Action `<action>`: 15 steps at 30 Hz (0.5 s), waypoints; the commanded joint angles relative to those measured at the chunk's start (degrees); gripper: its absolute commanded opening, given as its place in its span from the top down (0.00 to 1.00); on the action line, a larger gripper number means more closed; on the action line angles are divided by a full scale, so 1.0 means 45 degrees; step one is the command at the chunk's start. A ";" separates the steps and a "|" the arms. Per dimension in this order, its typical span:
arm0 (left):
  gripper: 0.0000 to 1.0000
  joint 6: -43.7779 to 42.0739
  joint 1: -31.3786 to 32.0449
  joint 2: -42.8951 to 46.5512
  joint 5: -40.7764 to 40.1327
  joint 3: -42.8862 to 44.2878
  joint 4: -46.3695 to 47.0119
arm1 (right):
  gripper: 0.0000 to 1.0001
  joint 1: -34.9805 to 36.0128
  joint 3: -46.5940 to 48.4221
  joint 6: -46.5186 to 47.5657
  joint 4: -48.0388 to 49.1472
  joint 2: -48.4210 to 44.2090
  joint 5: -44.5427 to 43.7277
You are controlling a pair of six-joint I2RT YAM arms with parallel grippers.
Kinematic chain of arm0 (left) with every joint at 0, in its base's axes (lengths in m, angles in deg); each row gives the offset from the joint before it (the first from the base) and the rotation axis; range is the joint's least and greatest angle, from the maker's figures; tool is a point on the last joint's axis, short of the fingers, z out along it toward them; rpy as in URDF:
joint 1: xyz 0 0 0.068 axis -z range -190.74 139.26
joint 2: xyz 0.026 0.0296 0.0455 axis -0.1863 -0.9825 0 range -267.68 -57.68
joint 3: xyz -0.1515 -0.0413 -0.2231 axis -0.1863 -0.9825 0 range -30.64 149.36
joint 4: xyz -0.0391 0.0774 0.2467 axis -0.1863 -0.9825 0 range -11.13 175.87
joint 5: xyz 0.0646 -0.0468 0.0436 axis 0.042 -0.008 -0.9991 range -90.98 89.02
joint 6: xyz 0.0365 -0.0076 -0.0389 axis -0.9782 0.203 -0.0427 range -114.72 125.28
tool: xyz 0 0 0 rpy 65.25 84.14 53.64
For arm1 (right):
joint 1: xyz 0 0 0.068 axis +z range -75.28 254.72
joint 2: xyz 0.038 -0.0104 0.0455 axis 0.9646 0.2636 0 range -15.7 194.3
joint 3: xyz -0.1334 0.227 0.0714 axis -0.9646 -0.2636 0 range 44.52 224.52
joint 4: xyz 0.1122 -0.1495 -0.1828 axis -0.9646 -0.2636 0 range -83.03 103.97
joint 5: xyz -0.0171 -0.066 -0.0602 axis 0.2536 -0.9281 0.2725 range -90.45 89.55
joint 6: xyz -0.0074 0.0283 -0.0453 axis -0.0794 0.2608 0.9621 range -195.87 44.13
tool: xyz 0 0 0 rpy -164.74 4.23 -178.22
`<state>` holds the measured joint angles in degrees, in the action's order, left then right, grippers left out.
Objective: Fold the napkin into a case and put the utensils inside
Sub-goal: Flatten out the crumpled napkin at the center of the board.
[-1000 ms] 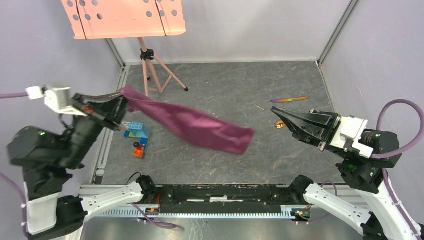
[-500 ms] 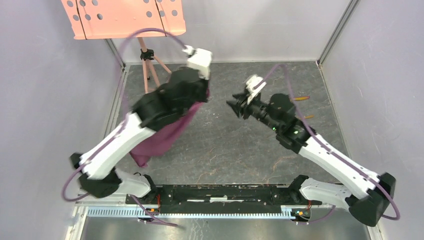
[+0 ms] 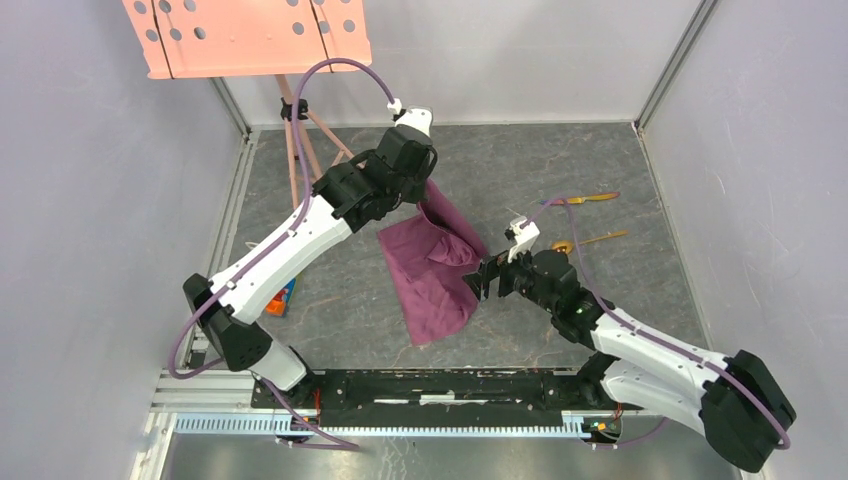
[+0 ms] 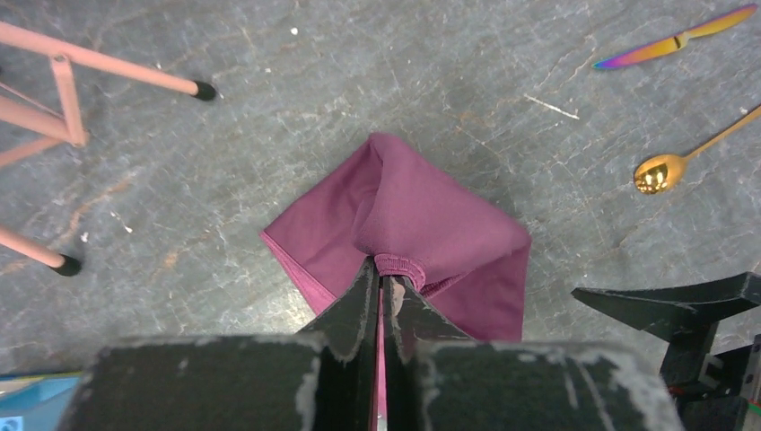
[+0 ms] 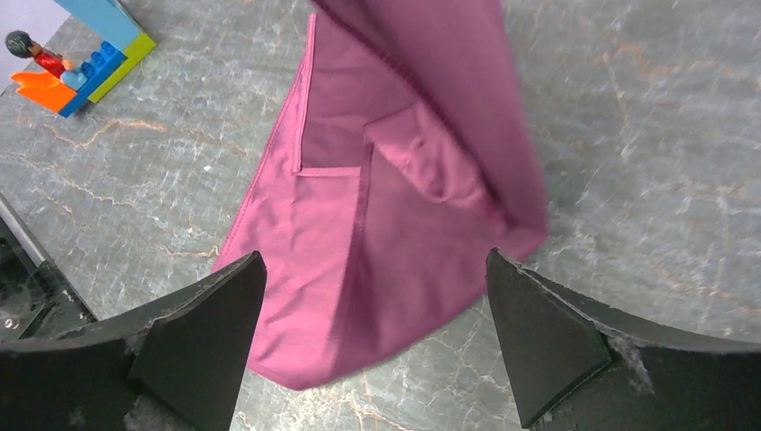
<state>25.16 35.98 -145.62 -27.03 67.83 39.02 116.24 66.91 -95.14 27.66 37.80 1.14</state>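
Left of the napkin (image 3: 430,275), one blue-and-orange block toy (image 5: 76,58) lies on the table (image 3: 560,150). One pink tripod stand (image 3: 297,135) stands farther back. The napkin is a single plum-purple cloth with a faint sheen. One bunched corner is lifted, and the rest falls in loose folds and spreads flat, hems showing, one flap doubled over. The left gripper (image 4: 384,269) sits above the napkin's far end, jaws nipped tight on that corner. The right gripper (image 5: 373,260) hangs over the napkin's right edge, jaws spread wide, gripping nothing. Right of the napkin, well apart from it, lie two utensils: one gold spoon (image 4: 660,172) and, farther off, one iridescent knife (image 4: 669,45).
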 commanded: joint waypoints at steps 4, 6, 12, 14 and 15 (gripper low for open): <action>0.98 0.1107 -0.0575 -0.0368 0.1858 -0.0072 0.0503 | 0.05 -0.0077 -0.0116 -0.1999 0.2673 0.1269 0.0392; 0.98 0.1117 -0.0636 -0.0493 0.2330 -0.0028 0.0496 | 0.14 -0.0066 -0.0357 -0.2262 0.3618 0.1497 0.0458; 0.98 0.1354 -0.0655 -0.0216 0.2693 -0.0384 0.0809 | 0.37 -0.0685 -0.0996 -0.2047 0.5336 0.2531 0.1087; 0.98 0.1378 -0.0675 -0.0104 0.2717 -0.0251 0.0615 | 0.42 -0.0997 -0.0942 -0.1846 0.5844 0.2923 0.1814; 0.98 0.1397 -0.0675 -0.0034 0.2762 -0.0224 0.0600 | 0.41 -0.1022 -0.0910 -0.1560 0.6134 0.3091 0.2135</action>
<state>28.75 33.29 -148.07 -16.56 66.46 39.79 113.09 63.09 -103.95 46.54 49.42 5.51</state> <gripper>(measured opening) 0.041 0.589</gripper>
